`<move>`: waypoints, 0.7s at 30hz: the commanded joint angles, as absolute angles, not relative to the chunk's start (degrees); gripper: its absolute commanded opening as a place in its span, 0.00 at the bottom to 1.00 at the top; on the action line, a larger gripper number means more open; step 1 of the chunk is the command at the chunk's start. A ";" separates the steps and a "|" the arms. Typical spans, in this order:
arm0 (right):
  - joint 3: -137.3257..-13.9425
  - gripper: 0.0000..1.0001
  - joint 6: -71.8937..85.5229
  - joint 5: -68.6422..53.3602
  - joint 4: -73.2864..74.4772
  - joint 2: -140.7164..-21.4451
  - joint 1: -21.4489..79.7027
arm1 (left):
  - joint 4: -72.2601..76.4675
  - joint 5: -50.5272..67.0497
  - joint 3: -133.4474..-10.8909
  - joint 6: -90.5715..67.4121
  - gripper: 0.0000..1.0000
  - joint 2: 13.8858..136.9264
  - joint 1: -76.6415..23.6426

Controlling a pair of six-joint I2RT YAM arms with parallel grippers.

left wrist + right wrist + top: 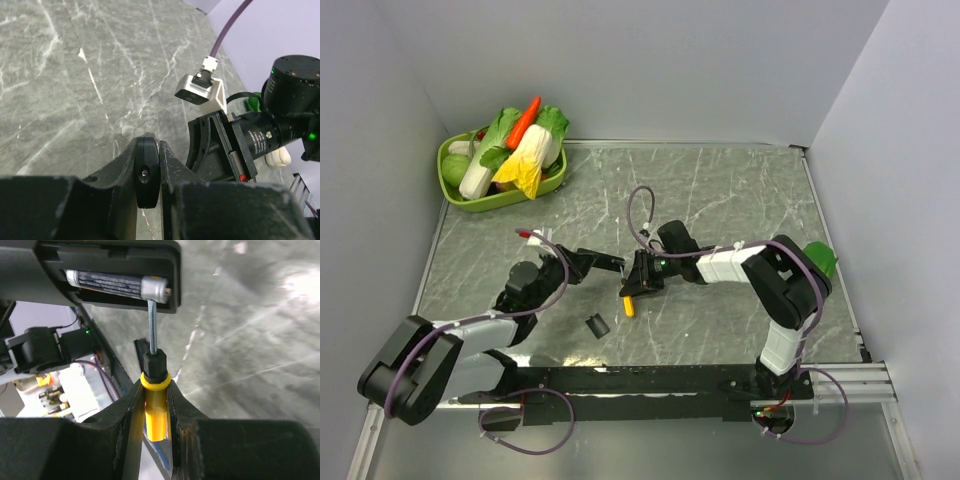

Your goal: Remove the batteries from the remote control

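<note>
My left gripper is shut on the black remote control and holds it above the table; in the left wrist view the remote's end is clamped edge-on between the jaws. My right gripper is shut on a yellow-handled screwdriver. In the right wrist view the gripper holds the yellow handle, and the metal shaft's tip touches the end of a battery lying in the remote's open compartment.
A short stubby black piece lies on the table near the front. A green basket of toy vegetables stands at the back left. A green object sits at the right edge behind the right arm.
</note>
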State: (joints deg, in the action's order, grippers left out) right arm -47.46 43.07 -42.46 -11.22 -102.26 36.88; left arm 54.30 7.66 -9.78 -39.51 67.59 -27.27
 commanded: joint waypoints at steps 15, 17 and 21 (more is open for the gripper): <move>-48.87 0.00 43.95 -39.11 -16.35 -107.49 37.35 | 54.75 8.53 -12.22 -43.77 0.01 73.04 -27.95; -49.48 0.00 43.51 -38.94 -15.74 -107.40 37.44 | 55.02 8.09 -12.04 -44.03 0.01 73.12 -28.04; -49.22 0.00 42.54 -37.09 -14.24 -106.96 37.53 | 53.09 7.30 -13.01 -44.21 0.01 73.74 -28.04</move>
